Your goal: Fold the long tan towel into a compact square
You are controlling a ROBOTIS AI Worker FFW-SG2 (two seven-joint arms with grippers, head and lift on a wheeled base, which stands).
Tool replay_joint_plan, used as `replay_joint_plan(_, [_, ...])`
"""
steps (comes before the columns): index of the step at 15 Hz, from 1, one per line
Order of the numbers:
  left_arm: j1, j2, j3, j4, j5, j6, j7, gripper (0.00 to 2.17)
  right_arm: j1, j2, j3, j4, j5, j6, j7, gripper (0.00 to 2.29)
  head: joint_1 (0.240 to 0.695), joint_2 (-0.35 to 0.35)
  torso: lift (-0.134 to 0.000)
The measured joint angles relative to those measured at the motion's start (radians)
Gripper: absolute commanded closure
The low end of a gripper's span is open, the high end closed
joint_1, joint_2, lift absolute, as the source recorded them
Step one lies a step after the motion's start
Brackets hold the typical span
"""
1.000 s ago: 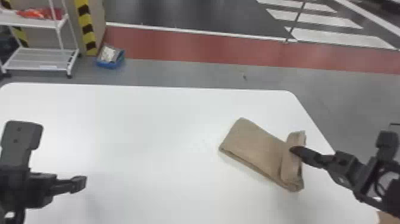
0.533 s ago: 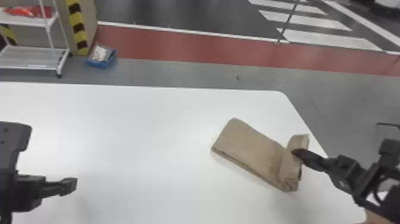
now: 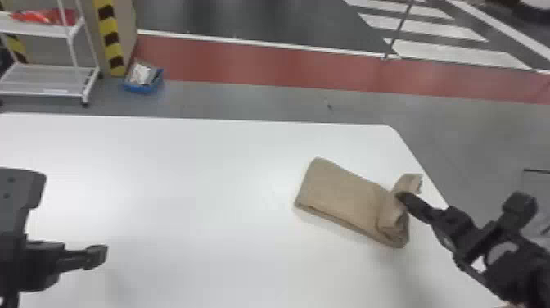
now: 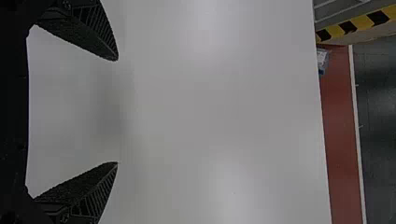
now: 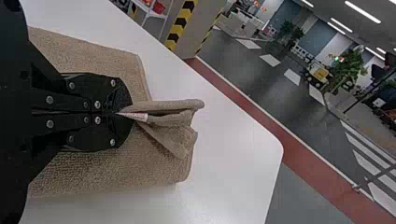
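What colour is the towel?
The towel is plain tan, a light sandy brown. It shows best in the head view.

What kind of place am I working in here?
Probably a workshop or warehouse-like indoor floor: beyond the white table there are crosswalk-style stripes painted on the floor, a yellow-and-black hazard-marked post and a wheeled shelf cart.

In the head view, open table [image 3: 196, 168] leaves a hand room to pass between the left gripper [image 3: 98, 256], an obstacle at lower left, and the towel [image 3: 339, 196], right of centre. The right gripper [image 3: 402, 196] blocks the towel's right end.
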Motion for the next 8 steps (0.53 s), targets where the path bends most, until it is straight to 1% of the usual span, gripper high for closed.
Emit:
replay_joint_plan(1, [0.0, 0.001, 0.001, 0.001, -0.002, 0.0, -0.001, 0.08, 0.0, 0.0, 0.005, 0.002, -0.001, -0.008, 0.0, 0.82, 0.695, -0.235, -0.124])
replay_joint_plan(2, [-0.003, 0.001, 0.001, 0.003, -0.004, 0.0, -0.001, 0.08, 0.0, -0.001, 0.014, 0.002, -0.001, -0.011, 0.002, 0.38, 0.695, -0.232, -0.124])
replay_joint_plan(3, [-0.005, 0.001, -0.001, 0.004, -0.005, 0.0, 0.0, 0.08, 0.001, -0.004, 0.024, 0.003, 0.001, -0.013, 0.003, 0.05, 0.695, -0.228, -0.124])
replay_joint_plan(4, [-0.006, 0.001, -0.005, 0.005, -0.007, 0.0, 0.0, 0.08, 0.004, -0.006, 0.036, 0.004, 0.002, -0.017, 0.003, 0.0, 0.695, -0.223, -0.124])
replay_joint_plan(8, [-0.007, 0.0, -0.01, 0.011, -0.01, 0.0, 0.002, 0.08, 0.01, -0.006, 0.067, 0.01, 0.0, -0.037, 0.012, 0.02, 0.695, -0.21, -0.124])
